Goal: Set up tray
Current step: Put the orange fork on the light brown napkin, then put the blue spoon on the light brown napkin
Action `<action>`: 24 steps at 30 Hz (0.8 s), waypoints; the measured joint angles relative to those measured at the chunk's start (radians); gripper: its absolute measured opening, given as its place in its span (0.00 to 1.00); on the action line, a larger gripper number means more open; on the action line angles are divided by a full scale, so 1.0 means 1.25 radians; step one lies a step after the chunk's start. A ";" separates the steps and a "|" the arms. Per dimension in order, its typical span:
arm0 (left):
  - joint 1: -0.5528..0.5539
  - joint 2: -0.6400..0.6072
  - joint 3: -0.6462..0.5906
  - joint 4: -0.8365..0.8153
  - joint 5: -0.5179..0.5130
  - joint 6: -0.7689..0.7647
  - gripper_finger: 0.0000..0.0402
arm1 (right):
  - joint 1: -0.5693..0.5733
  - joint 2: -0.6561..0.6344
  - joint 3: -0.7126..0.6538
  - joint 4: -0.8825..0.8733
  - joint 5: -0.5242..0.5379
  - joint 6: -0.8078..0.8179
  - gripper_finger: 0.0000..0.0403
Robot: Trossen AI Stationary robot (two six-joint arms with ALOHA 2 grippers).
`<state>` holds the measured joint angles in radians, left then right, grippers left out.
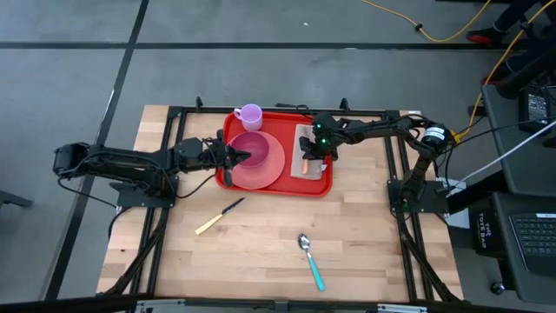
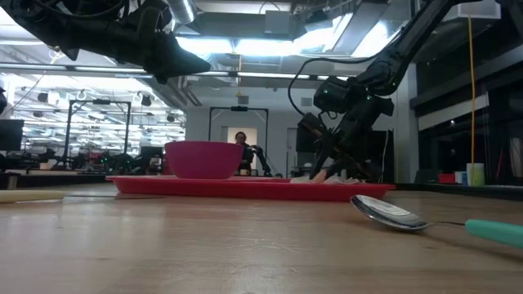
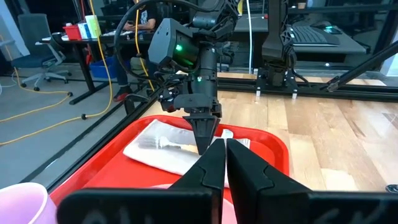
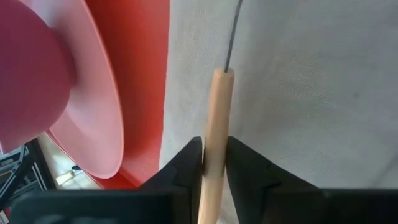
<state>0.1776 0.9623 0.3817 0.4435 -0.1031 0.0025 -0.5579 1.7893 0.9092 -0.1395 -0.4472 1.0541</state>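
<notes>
The red tray (image 1: 276, 116) lies at the table's far middle. On it a magenta bowl (image 1: 248, 148) sits on a pink plate (image 1: 269, 169), a lilac cup (image 1: 250, 114) stands in the far left corner, and a white napkin (image 3: 163, 158) covers the right part. A fork with a wooden handle (image 3: 155, 144) lies on the napkin. My right gripper (image 4: 214, 163) reaches down to the napkin and is shut on the fork's handle. My left gripper (image 3: 224, 168) hovers shut above the bowl, well clear of it in the low view. My right gripper pinches the fork's wooden handle (image 4: 216, 118) between its two fingers, one on each long side. The fingers slant down from above and from the table's right. The fork lies flat on the napkin, its tines (image 3: 149, 142) pointing away from the fingers.
A knife with a yellow handle (image 1: 219, 217) lies on the bare wood near the tray's near left. A spoon with a teal handle (image 1: 311, 259) lies toward the near edge. The black frame rails (image 1: 165, 174) border the table on both sides.
</notes>
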 joint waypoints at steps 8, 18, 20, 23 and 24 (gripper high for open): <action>0.000 0.000 0.000 0.000 0.000 0.000 0.02 | 0.000 0.000 0.000 0.000 0.000 0.012 0.20; 0.000 0.000 0.000 0.000 0.000 -0.016 0.02 | -0.011 0.000 0.000 -0.008 0.007 0.012 0.20; 0.000 0.000 0.000 0.000 0.000 -0.021 0.02 | -0.017 0.000 0.000 -0.014 0.007 0.009 0.20; 0.000 0.000 0.000 0.000 0.000 -0.021 0.02 | -0.024 -0.003 0.000 -0.014 0.007 -0.007 0.20; 0.000 0.000 0.000 0.000 0.000 -0.021 0.02 | -0.026 -0.005 0.000 -0.016 0.008 -0.010 0.20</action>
<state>0.1776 0.9623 0.3817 0.4431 -0.1028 -0.0235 -0.5902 1.7825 0.9089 -0.1595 -0.4373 1.0417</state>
